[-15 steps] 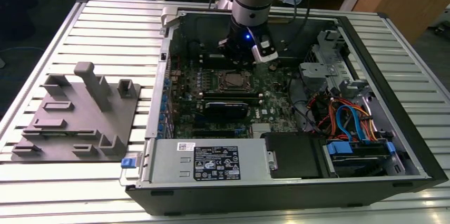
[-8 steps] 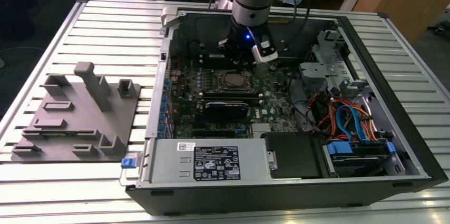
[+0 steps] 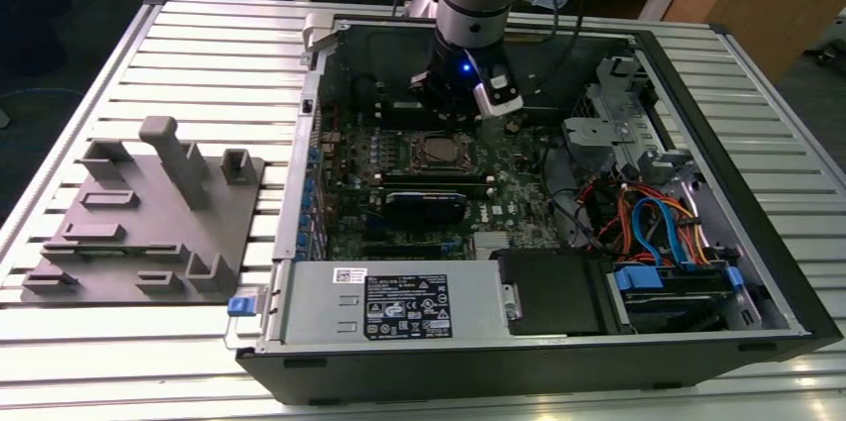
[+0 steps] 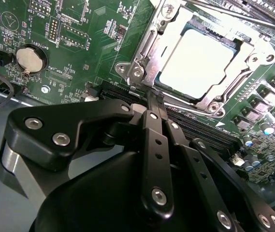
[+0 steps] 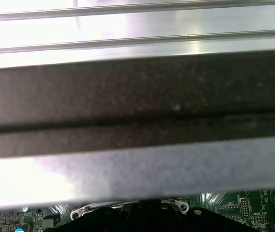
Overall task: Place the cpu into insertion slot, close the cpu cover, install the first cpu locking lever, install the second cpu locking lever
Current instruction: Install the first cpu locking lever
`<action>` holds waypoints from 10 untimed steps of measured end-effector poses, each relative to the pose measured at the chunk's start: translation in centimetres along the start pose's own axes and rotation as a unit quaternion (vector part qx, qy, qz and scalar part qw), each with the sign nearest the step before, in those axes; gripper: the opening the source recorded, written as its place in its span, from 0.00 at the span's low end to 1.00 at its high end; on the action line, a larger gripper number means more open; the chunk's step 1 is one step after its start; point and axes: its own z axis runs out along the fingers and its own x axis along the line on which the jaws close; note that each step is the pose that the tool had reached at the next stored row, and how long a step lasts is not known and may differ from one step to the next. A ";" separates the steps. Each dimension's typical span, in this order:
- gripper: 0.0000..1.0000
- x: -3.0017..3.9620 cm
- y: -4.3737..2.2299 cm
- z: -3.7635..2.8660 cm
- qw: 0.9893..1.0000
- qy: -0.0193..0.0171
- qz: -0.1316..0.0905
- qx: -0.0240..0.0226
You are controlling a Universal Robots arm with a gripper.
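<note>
The cpu (image 4: pixel 195 63) lies flat in the insertion slot (image 3: pixel 434 151) on the green board, its pale metal top showing. The silvery cpu cover (image 4: pixel 146 48) is folded down around it, framing the chip. A thin metal lever rod (image 4: pixel 234 17) runs past the socket's far side; whether it is latched I cannot tell. My gripper (image 4: pixel 151 96) hangs just off one corner of the cover with its black fingers drawn together, and I see nothing between them. In the exterior view the gripper (image 3: pixel 447 114) is inside the open case, just behind the socket.
Long black memory slots (image 4: pixel 200 130) run beside the socket and a coin battery (image 4: pixel 30 59) sits further off. The case wall (image 5: pixel 137 106) stands close behind the arm. A power supply (image 3: pixel 383 304), a black drive box (image 3: pixel 556 287) and cables (image 3: pixel 648 223) crowd the front. A grey fixture (image 3: pixel 146 213) lies at the exterior view's left.
</note>
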 end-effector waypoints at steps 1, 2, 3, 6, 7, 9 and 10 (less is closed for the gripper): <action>0.10 0.00 0.00 -0.02 1.000 0.000 0.000 0.000; 0.10 0.00 0.00 -0.02 1.000 0.000 0.000 0.000; 0.10 0.00 0.00 -0.01 1.000 0.000 0.000 0.000; 0.10 0.00 -0.01 0.11 1.000 0.000 0.000 0.000; 0.10 0.00 -0.02 0.17 1.000 0.000 0.000 0.000; 0.10 0.00 -0.04 0.26 1.000 0.000 0.000 0.000; 0.10 0.01 -0.05 0.29 1.000 0.000 0.000 0.000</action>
